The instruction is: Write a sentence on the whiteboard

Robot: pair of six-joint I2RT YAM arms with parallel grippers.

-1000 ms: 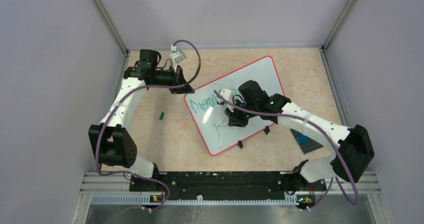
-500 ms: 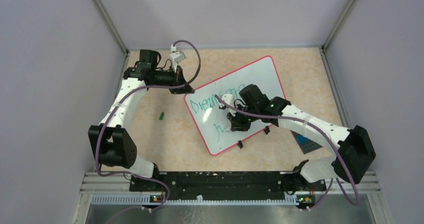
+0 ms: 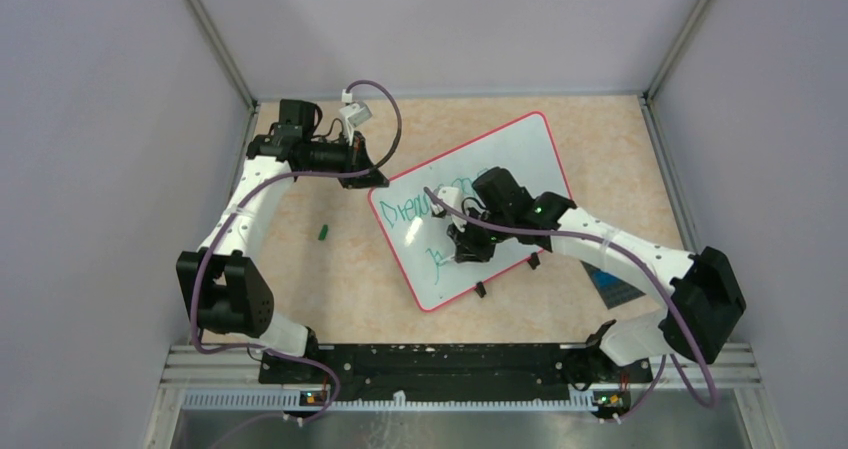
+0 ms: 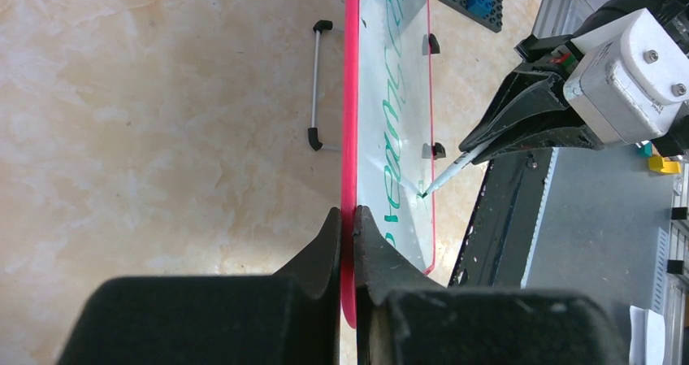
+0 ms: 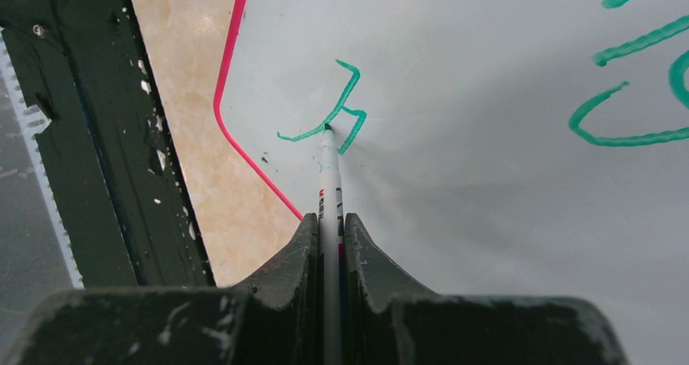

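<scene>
The whiteboard (image 3: 520, 154) is glossy and smooth, the marker (image 5: 329, 178) plastic, the table (image 3: 335, 274) matt.

Even light, perhaps faint glare on whiteboard (image 3: 520, 154)

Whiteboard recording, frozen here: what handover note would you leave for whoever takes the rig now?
Left pincer: shut on the red rim of the whiteboard, at its left corner, steadying it.
Right pincer: shut on a green marker, tip touching the whiteboard.
Whiteboard: sits askew on the table, between the arms.
Done: one line of green writing across the top, plus the first strokes of a second line near the lower corner.
Left: probably finish the second line, lift the marker, then release the rim.
</scene>
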